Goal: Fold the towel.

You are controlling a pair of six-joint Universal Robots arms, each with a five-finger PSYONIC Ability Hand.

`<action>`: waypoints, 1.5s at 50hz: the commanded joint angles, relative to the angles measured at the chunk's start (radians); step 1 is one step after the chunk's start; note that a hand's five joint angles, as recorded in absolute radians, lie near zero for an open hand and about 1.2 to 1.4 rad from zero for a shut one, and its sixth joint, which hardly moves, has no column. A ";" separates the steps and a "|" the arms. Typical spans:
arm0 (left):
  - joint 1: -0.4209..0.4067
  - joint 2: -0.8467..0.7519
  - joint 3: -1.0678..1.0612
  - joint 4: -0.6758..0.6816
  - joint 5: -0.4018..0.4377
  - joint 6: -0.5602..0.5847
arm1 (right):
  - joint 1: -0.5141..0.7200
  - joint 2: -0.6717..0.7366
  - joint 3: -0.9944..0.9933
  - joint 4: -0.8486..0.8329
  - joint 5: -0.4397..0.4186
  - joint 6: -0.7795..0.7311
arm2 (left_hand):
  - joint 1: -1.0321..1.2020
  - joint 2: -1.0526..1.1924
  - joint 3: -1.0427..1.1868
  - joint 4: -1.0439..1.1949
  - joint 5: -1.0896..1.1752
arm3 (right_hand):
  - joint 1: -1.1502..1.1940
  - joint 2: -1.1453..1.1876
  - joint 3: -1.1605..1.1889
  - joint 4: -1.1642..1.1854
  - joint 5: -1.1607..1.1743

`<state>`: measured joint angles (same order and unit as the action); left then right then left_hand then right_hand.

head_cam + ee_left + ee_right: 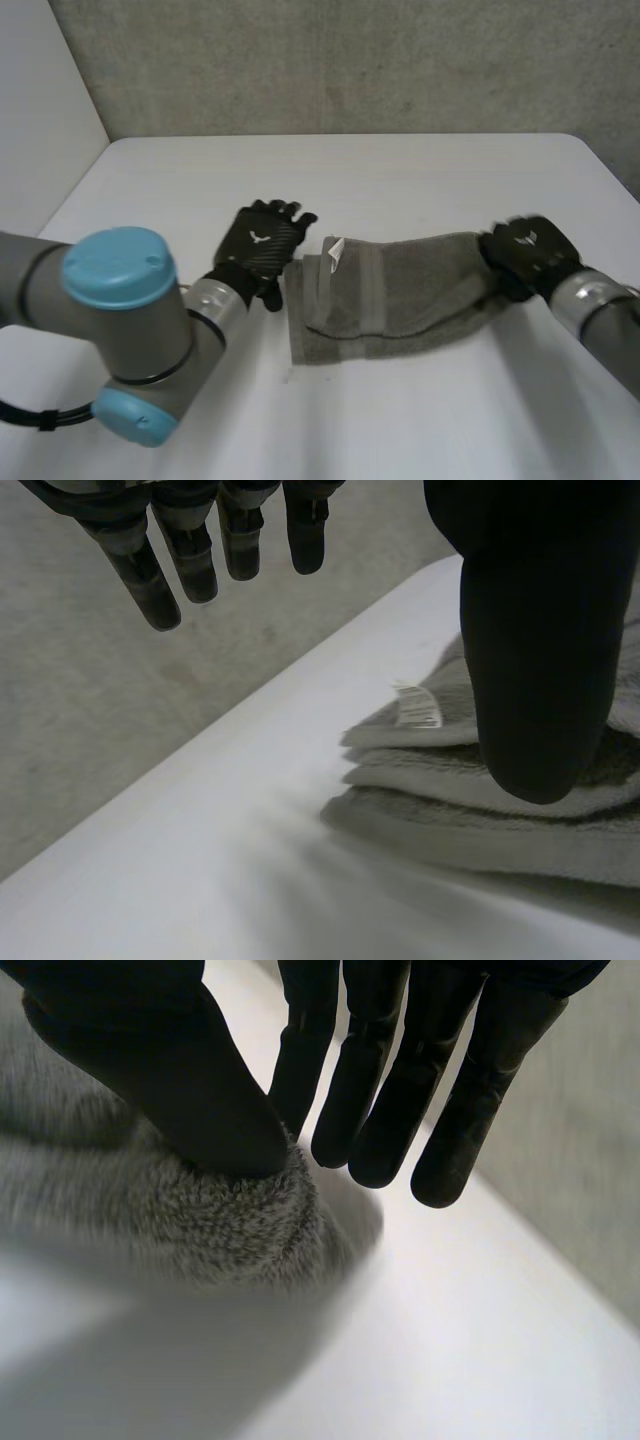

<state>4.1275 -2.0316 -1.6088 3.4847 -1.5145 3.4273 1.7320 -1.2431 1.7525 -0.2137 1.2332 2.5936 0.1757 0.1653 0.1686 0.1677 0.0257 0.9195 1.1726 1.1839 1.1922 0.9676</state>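
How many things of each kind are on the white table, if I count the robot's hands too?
Towels: 1, the grey terry towel
Black robot hands: 2, the left hand and the right hand
Total: 3

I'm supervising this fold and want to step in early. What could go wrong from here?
1. The right robot hand seems to pinch only the very edge of the towel between its thumb and fingers. Such a thin hold could slip when that end is carried over.
2. The left robot hand is open beside the towel's other end and apparently isn't pinning it. The whole towel may drag across the table instead of folding.
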 commanded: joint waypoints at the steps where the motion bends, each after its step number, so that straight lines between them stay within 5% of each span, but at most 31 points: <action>1: 0.091 0.171 -0.149 0.000 -0.032 -0.003 | 0.361 0.080 -0.221 0.010 0.077 0.002 | 0.000 0.010 0.007 0.008 -0.025 | 0.477 0.224 0.212 0.204 0.254; 9: 0.187 0.278 -0.223 -0.001 -0.050 -0.007 | 0.616 0.299 -0.372 0.042 0.045 0.055 | 0.000 0.010 0.007 0.008 -0.025 | 0.477 0.224 0.212 0.204 0.254; 18: 0.203 0.292 -0.229 0.000 -0.041 -0.016 | 0.632 0.372 -0.396 0.074 0.051 0.117 | 0.000 0.010 0.007 0.008 -0.025 | 0.477 0.224 0.212 0.204 0.254; 20: 0.192 0.283 -0.206 0.005 -0.038 -0.025 | 0.626 0.317 -0.375 0.082 0.072 0.121 | 0.000 0.010 0.007 0.008 -0.025 | -0.269 -0.522 -0.534 -0.542 -0.492; 26: 0.133 0.245 -0.090 0.013 -0.039 -0.075 | 0.502 0.138 -0.288 0.077 0.137 0.203 | 0.000 0.010 0.007 0.008 -0.025 | -0.734 -0.987 -0.999 -1.007 -0.957; 38: -0.020 0.011 0.182 -0.070 -0.049 -0.226 | 0.322 0.042 -0.218 0.086 0.124 0.421 | 0.041 0.051 0.048 0.049 0.016 | -0.745 -0.998 -1.009 -1.018 -0.968; 46: -0.041 -0.157 0.237 -0.170 -0.062 -0.263 | 0.267 0.212 -0.289 0.164 -0.017 0.448 | 0.041 0.051 0.048 0.049 0.016 | -0.745 -0.998 -1.009 -1.018 -0.968; 51: -0.039 -0.219 0.227 -0.196 -0.134 -0.254 | 0.267 0.310 -0.350 0.212 -0.023 0.431 | 0.023 0.034 0.030 0.031 -0.001 | -0.745 -0.998 -1.009 -1.018 -0.968; 63: -0.039 -0.203 0.204 -0.196 -0.130 -0.250 | 0.262 0.326 -0.416 0.255 -0.008 0.298 | 0.014 0.025 0.021 0.022 -0.010 | -0.745 -0.998 -1.009 -1.018 -0.968; 75: -0.006 0.046 0.259 -0.219 -0.131 -0.218 | 0.251 0.010 -0.467 0.243 0.096 0.319 | 0.023 0.033 0.030 0.031 -0.001 | -0.745 -0.998 -1.009 -1.018 -0.968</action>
<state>4.0938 -2.1533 -1.3848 3.2854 -1.6450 3.1855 1.9909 -1.0709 1.3152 0.0382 1.2502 2.8906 0.1759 0.1753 0.1763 0.1766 0.0257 0.2090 0.2414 0.2154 0.2366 0.0642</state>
